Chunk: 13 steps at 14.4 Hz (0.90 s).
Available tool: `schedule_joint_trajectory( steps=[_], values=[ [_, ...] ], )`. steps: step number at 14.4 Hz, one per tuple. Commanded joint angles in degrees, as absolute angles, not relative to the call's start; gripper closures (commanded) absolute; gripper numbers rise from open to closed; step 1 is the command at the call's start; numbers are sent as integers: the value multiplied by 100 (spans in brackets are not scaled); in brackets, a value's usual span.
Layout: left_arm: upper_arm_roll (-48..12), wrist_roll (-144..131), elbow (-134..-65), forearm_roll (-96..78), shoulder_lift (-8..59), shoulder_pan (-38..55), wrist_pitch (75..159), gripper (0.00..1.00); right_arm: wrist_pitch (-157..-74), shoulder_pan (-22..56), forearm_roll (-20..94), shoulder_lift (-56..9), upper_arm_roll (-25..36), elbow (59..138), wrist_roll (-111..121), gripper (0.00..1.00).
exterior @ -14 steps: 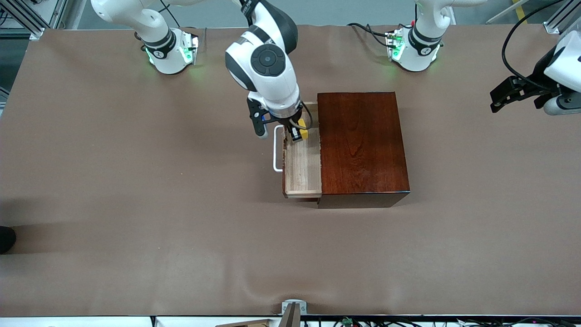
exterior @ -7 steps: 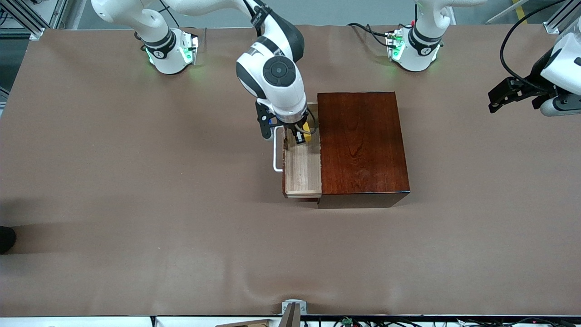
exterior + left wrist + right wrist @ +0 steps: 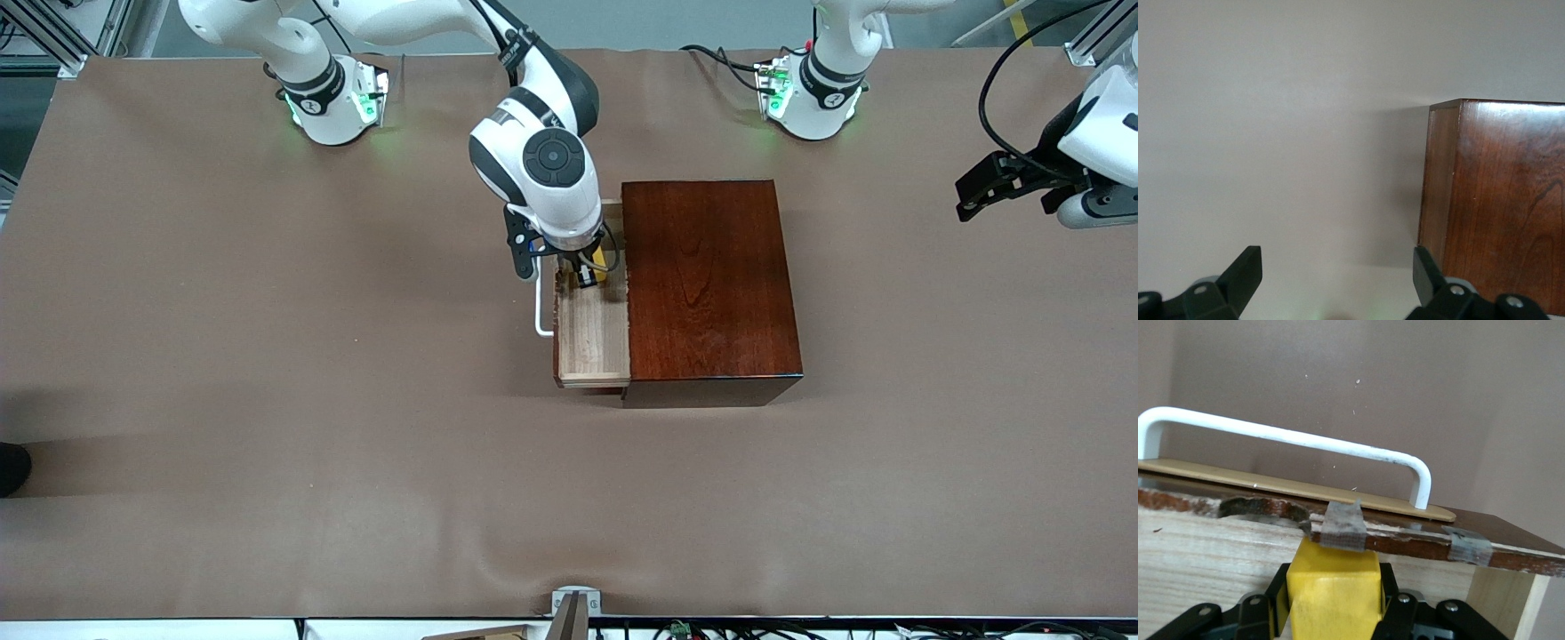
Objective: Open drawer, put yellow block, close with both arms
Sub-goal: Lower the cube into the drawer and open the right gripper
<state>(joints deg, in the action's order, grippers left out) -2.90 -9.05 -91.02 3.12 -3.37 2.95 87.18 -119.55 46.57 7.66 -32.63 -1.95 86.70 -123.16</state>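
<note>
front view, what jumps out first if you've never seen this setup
The right gripper catches the eye first: it is down in the open drawer, shut on the yellow block. Next comes the glossy mahogany box that the drawer slides out of, mid-table. The left gripper waits open in the air at the left arm's end of the table.

At frame centre we find the drawer (image 3: pixel 593 331) pulled out of the box (image 3: pixel 709 283), with the right gripper (image 3: pixel 590 269) holding the yellow block (image 3: pixel 600 263) over its upper end. We see the left gripper (image 3: pixel 996 185) waiting over the table (image 3: pixel 267 356) at the frame's upper right edge.
</note>
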Motion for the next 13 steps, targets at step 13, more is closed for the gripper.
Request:
schedule_joint_trajectory(
  steps=[13],
  values=[
    [-1501,-2265,-8886,263,113,325,8974,0,-11199,4219,782,-3314,-123,7551,-12341,0]
  ],
)
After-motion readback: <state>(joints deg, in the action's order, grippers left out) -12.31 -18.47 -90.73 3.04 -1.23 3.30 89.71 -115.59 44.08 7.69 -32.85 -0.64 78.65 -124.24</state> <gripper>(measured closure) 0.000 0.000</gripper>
